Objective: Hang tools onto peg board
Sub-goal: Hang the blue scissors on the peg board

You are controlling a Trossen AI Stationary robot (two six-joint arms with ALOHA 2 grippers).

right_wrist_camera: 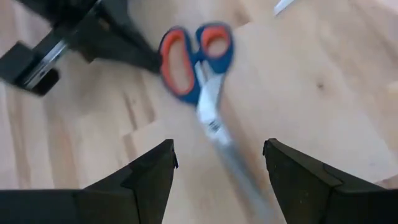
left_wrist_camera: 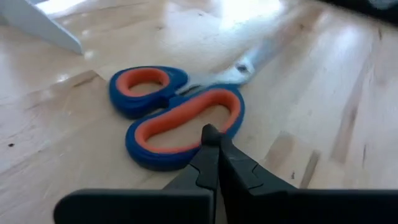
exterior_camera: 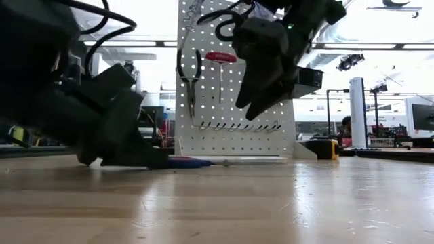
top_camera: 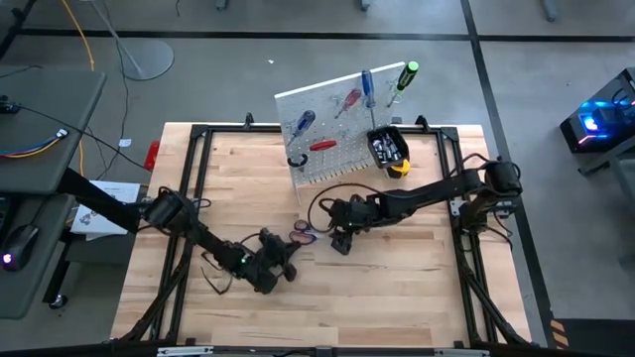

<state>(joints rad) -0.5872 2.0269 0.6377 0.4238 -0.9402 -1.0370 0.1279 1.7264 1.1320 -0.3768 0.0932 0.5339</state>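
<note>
- Scissors (left_wrist_camera: 180, 115): blue handles, orange-lined loops; flat on the wooden table (top_camera: 397, 288), at about 6 o'clock from the peg board (top_camera: 342, 124), between the two grippers
- Left gripper (left_wrist_camera: 214, 140): low at the table, fingers pressed together with nothing between them, tips touching the larger handle loop from about 8 o'clock of the scissors
- Right gripper (right_wrist_camera: 217, 165): above the blade end, fingers spread wide, empty, at about 3 o'clock of the scissors
- Peg board: upright at 12 o'clock of the table; screwdrivers and pliers (exterior_camera: 190, 74) already hung
- Step, as judged: picking up the scissors
- Next move calls for: descent astride the blades, closing without skidding them
</note>
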